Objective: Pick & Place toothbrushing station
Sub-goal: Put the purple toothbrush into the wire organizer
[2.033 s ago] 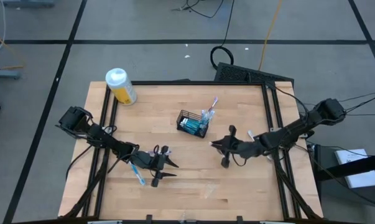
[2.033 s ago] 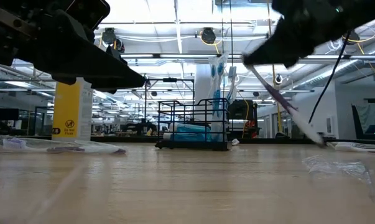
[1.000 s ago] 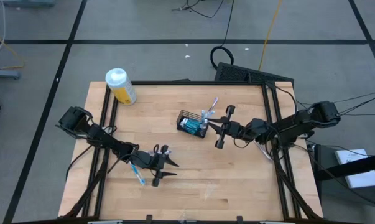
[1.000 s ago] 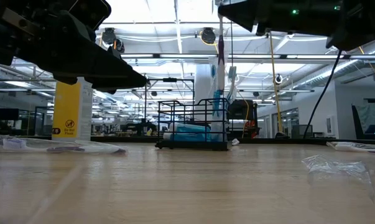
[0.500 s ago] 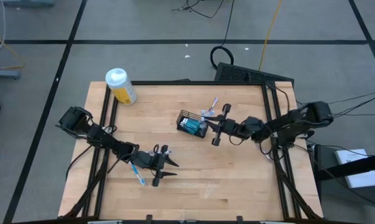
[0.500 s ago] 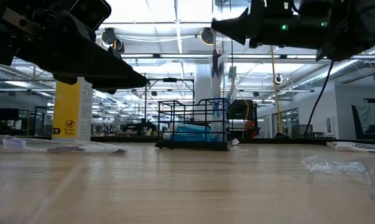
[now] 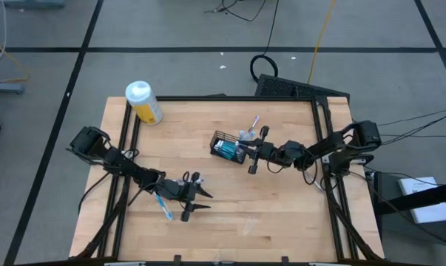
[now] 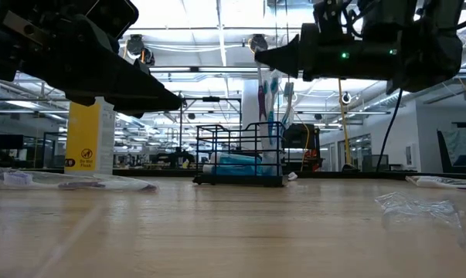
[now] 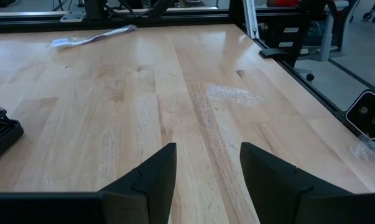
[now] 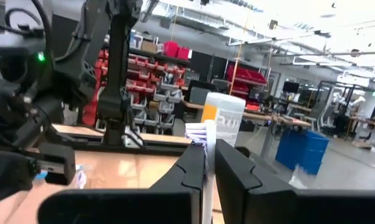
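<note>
The left arm reaches in from the table's left edge and lies low across the front-left part of the table, its left gripper [image 7: 194, 199] pointing toward the table's middle with the two dark fingers [image 9: 151, 177] spread apart and nothing between them. The right arm stretches in from the right edge, nearly level, toward the middle of the table's far half. Its right gripper [image 7: 252, 153] is raised above the tabletop, the fingers [image 10: 193, 167] drawn close together with only a thin pale strip showing between them.
</note>
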Tool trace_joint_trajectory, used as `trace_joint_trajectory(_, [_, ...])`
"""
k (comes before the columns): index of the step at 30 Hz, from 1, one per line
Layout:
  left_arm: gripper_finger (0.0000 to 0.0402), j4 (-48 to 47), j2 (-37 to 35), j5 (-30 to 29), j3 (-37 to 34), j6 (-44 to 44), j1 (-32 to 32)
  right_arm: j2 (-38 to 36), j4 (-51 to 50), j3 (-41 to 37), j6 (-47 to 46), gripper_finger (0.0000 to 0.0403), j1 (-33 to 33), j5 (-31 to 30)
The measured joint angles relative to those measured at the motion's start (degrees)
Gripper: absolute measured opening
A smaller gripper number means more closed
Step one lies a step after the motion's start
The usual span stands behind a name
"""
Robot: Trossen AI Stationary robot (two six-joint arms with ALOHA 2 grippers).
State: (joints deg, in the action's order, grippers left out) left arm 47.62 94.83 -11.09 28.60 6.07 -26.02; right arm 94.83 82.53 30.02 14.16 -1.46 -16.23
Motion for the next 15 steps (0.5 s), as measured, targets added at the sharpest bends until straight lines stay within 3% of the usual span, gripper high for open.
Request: trace_joint_trajectory(15, [0.0182, -0.7, 0.0, 0.0, 0.0, 0.1, 0.0, 0.9, -4.1, 0.0, -3.0, 0.0011, 0.0, -1.5])
